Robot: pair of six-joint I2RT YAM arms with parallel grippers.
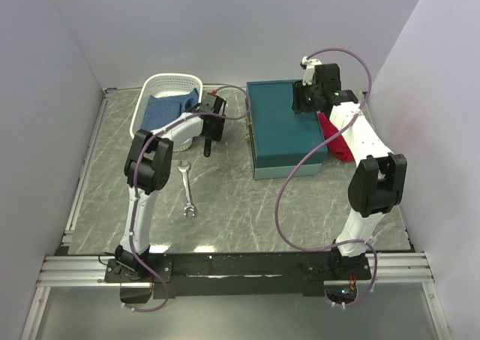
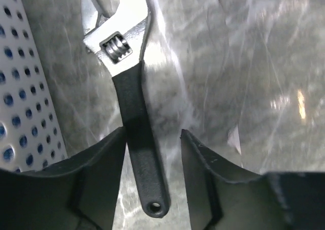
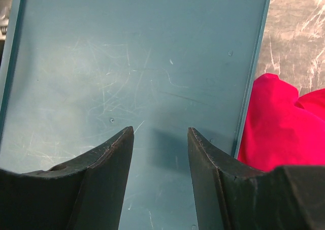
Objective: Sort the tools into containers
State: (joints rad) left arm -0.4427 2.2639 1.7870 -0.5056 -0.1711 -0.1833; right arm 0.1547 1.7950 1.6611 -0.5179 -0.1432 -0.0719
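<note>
**A:** Where's the wrench?
**B:** I see the dark-handled wrench (image 2: 129, 95) flat on the desk (image 2: 228, 62) beside the white basket (image 2: 20, 88). My left hand (image 2: 152, 132) straddles its handle, part-open, not clamped.
**A:** Right hand?
**B:** My right hand (image 3: 160, 131) is part-open and empty above the closed teal box (image 3: 127, 62).

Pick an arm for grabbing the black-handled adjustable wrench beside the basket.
Left. The left fingers straddle the wrench at its handle, not yet clamped. The right fingers hang open over the teal box, well away from it.
</note>
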